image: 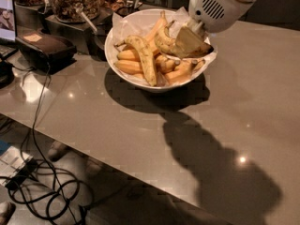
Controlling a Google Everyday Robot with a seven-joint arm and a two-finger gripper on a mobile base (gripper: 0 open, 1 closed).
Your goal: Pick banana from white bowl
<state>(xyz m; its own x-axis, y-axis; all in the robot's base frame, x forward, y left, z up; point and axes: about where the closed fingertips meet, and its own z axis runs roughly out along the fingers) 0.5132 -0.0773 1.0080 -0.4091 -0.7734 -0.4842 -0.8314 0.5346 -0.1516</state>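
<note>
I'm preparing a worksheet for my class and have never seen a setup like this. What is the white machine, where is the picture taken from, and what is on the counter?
There is one picture, looking down at a grey counter. Where the camera is mounted is not known. The rounded white shape at the top right is the end of a robot arm. Its gripper, the part that grasps things, is over the right side of the white bowl, right against a curved, brown-speckled banana. I cannot tell whether it has hold of it.

The paper-lined bowl also holds a longer speckled banana and smooth orange-yellow bananas. Behind it are a glass jar of nuts and a black box. Cables lie on the floor.
</note>
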